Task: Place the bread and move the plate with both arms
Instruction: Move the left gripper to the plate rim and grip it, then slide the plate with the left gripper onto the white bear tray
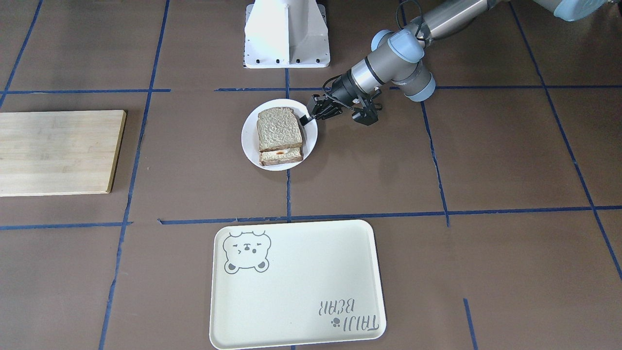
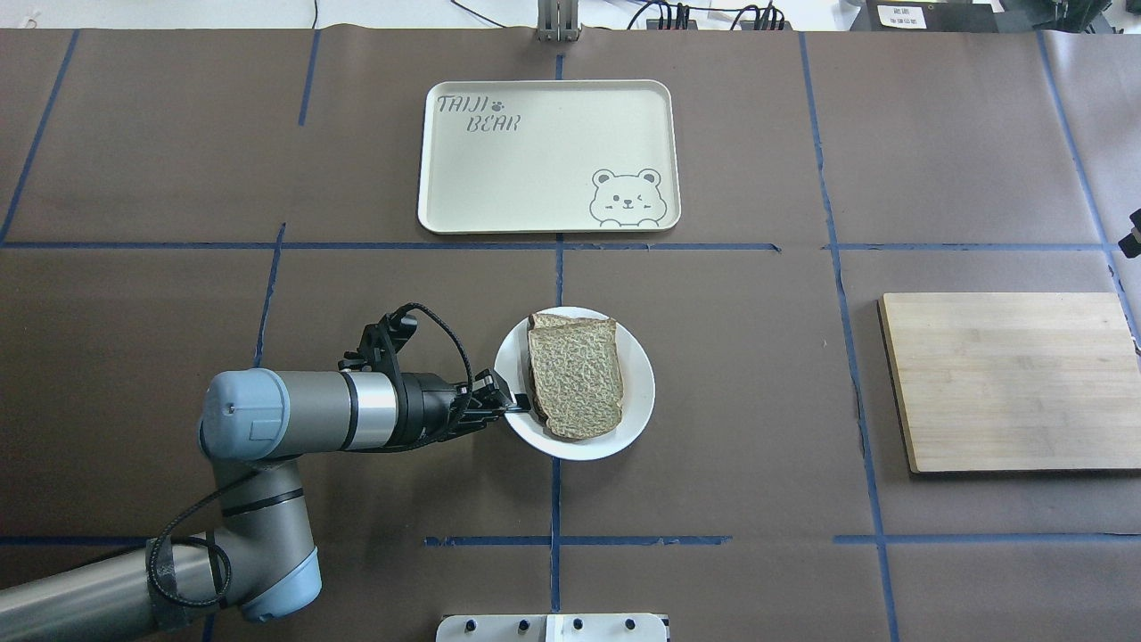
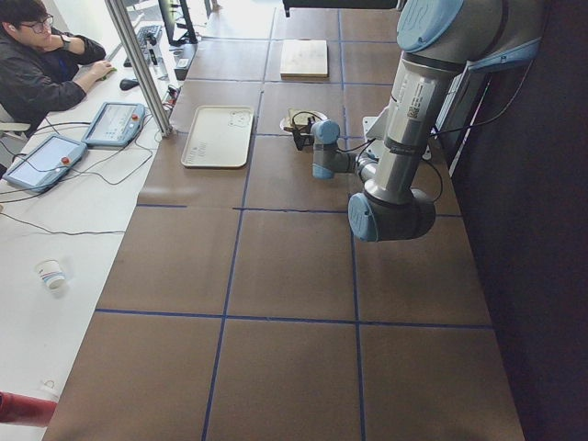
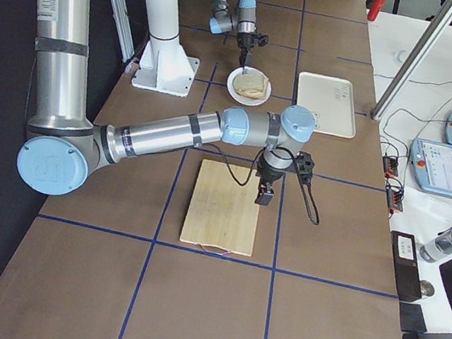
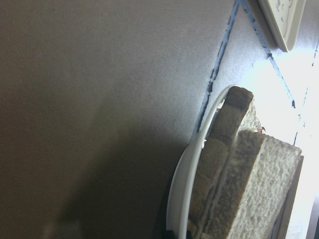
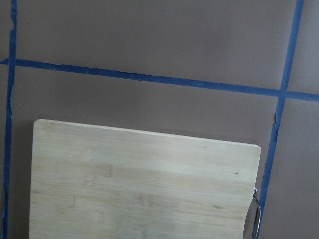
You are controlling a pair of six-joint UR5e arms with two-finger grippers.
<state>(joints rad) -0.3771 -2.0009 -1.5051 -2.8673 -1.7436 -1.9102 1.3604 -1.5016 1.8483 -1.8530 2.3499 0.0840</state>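
Observation:
The plain bread slice [image 1: 277, 127] lies on top of a second slice with egg showing at its edge, both on the small white plate [image 1: 249, 141]. In the overhead view the bread [image 2: 575, 383] covers most of the plate [image 2: 637, 392]. My left gripper [image 1: 306, 119] lies low at the plate's rim on the robot's left side, shut on the rim; it also shows in the overhead view [image 2: 510, 408]. The left wrist view shows the rim [image 5: 180, 191] and the stacked bread [image 5: 249, 189] close up. My right gripper [image 4: 265, 196] hangs high over the cutting board; I cannot tell whether it is open.
A cream bear tray [image 2: 535, 169] lies beyond the plate, on the operators' side. A wooden cutting board [image 2: 1007, 379] lies to the robot's right and fills the lower half of the right wrist view [image 6: 139, 184]. The white base block [image 1: 286, 34] stands at the robot's edge. An operator [image 3: 37, 64] sits at a side desk.

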